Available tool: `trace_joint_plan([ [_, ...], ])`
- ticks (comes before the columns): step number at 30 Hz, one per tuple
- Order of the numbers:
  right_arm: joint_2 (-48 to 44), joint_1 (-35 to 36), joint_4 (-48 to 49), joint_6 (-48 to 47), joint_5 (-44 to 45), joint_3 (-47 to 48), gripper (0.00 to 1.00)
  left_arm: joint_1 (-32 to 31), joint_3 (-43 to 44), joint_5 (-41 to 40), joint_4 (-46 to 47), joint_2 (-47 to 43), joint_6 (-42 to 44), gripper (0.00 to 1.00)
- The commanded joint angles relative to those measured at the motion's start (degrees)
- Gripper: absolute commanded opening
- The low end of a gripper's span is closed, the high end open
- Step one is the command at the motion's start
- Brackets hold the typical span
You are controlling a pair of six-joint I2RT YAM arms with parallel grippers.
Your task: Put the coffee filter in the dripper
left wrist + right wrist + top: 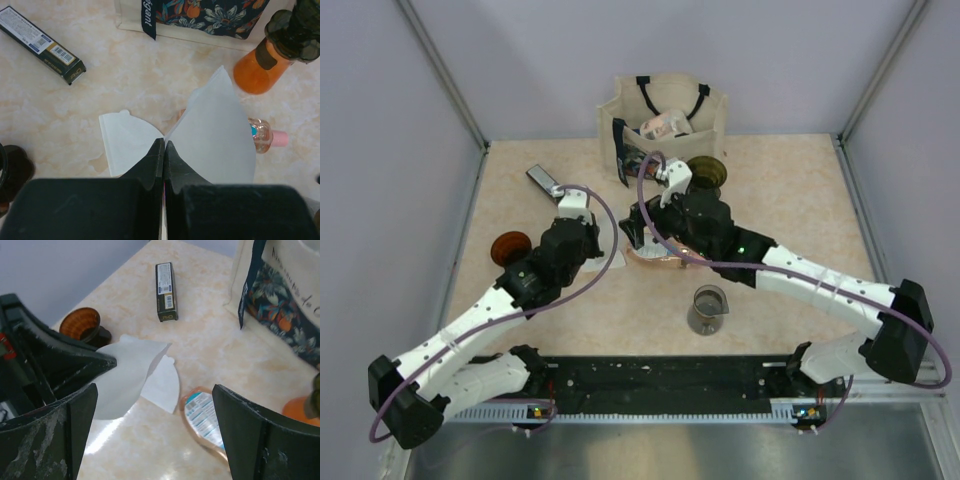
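Note:
My left gripper (pixel 164 142) is shut on a white paper coffee filter (pixel 215 140), pinching its lower edge so that it stands up above the table. A second white filter (pixel 127 142) lies flat on the table just left of it. In the right wrist view the held coffee filter (pixel 125 375) hangs from the left fingers (pixel 75 362), over the flat filter (pixel 162 382). My right gripper (pixel 154 390) stands wide open just beside it, with nothing between its fingers. The brown dripper (pixel 510 247) sits on the table to the left, apart from both grippers, and shows as the dripper (pixel 82 322) in the right wrist view.
A cloth tote bag (pixel 665 115) stands at the back. A black box (pixel 42 45) lies at the far left. An orange glass vessel with a dark, open top stands near the bag. A small pink bottle (pixel 202 415) lies on its side. A glass beaker (pixel 708 308) stands near the front.

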Motion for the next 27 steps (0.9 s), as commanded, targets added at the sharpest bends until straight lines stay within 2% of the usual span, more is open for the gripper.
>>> trace_joint_plan([
  [1,3.46,-0.77,1.72,22.31,5.38,2.97,0.94,-0.56,-1.82,1.16,8.88,-2.07,2.47,0.00],
  [10,11.90,-0.86,0.06,26.37,7.83,7.45,0.82,-0.65,-2.53,1.52,10.73,-2.25,0.37,0.00],
  [16,14.98,-0.86,-2.22,26.64,13.37,7.89,0.66,-0.65,-2.53,0.11,11.35,-1.99,-1.74,0.00],
  [19,16.38,-0.86,-1.79,27.17,13.46,7.98,0.60,-0.65,-2.88,0.29,12.48,-1.99,-2.88,0.00],
  [23,17.88,-0.86,-0.91,27.69,12.41,7.46,0.58,-0.65,-2.53,1.08,13.37,-1.28,-4.11,0.00],
  [27,18.50,-0.86,1.02,28.05,13.11,7.28,0.47,-0.65,-2.26,1.34,13.28,-0.76,-4.47,0.00],
])
